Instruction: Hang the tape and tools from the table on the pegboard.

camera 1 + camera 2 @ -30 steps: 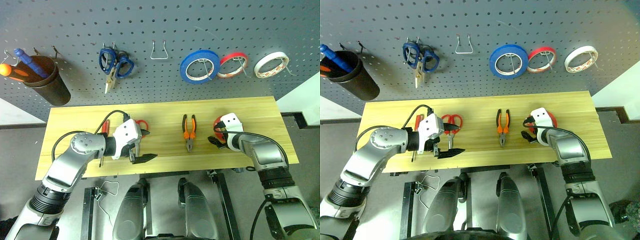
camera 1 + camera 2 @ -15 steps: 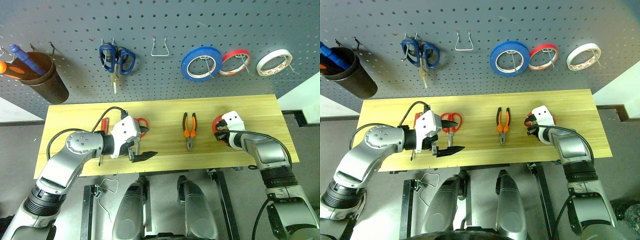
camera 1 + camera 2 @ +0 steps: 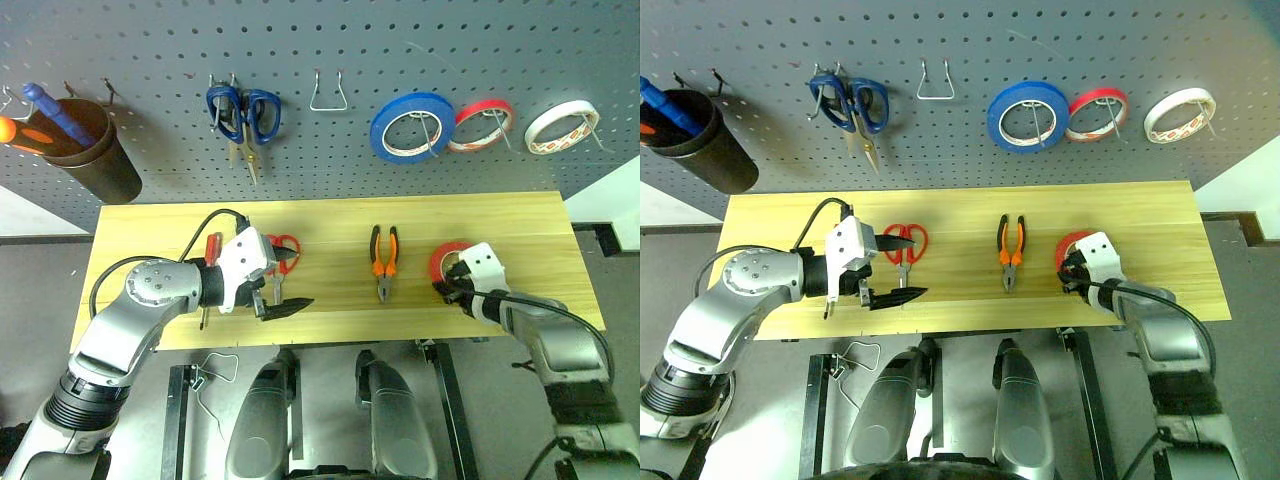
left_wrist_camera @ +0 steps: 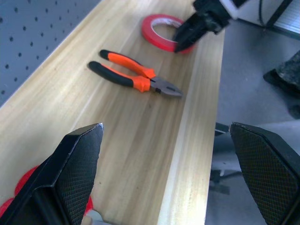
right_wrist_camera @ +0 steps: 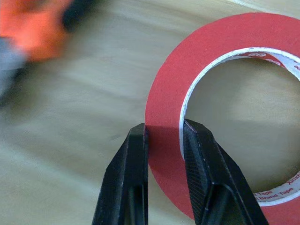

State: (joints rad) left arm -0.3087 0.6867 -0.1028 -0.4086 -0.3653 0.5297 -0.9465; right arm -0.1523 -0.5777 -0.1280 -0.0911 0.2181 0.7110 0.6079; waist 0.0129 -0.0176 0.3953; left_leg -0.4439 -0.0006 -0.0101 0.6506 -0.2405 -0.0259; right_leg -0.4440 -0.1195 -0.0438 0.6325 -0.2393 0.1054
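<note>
1. The right claw (image 5: 164, 136) is clamped on the wall of the red tape (image 3: 447, 258), one finger outside the ring and one inside the core. The tape lies flat on the counter (image 3: 330, 225), near its right end. Pinching the wall this way probably leaves the hole free for a hook on the pegboard (image 3: 330, 40).
2. The left claw (image 3: 281, 300) hangs with its fingers wide apart and empty over the counter's front edge, just beside the red scissors (image 3: 282, 252). It looks ready for that tool.
3. The pliers (image 3: 383, 262) lie between the two claws, untouched.
4. The right wrist view shows the pinch itself, which the head views blur behind the claw's white housing.
5. The left wrist view shows the left fingers spread, with the right claw at the tape beyond the pliers.
</note>
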